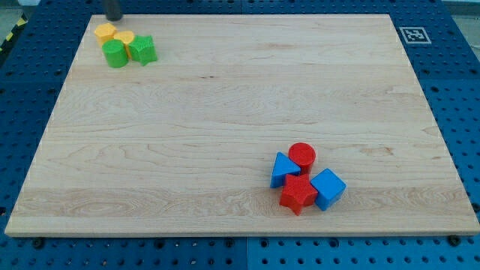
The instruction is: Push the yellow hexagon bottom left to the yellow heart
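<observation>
The yellow hexagon (105,31) lies near the board's top left corner. The yellow heart (124,38) touches it on its right. A green cylinder (115,54) sits just below them and a green star (142,49) lies to the right of the heart. My tip (112,18) is at the view's top edge, just above the yellow hexagon, close to it.
A red cylinder (302,155), a blue triangle (282,168), a red star (298,193) and a blue cube (328,187) cluster at the lower right. The wooden board (240,112) lies on a blue pegboard, with a marker tag (413,34) at its top right.
</observation>
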### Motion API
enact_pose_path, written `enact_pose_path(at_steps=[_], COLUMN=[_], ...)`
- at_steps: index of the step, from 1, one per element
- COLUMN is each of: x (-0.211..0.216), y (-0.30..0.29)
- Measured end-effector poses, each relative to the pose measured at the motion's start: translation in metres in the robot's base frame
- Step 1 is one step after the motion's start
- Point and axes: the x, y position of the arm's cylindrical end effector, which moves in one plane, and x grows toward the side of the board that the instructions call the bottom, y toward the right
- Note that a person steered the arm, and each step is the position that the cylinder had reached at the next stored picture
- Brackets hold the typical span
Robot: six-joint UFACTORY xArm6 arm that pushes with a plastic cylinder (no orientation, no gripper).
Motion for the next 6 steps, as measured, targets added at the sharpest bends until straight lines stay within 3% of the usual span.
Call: enact_pose_path(at_steps=[6], x=[0.064], y=[0.028])
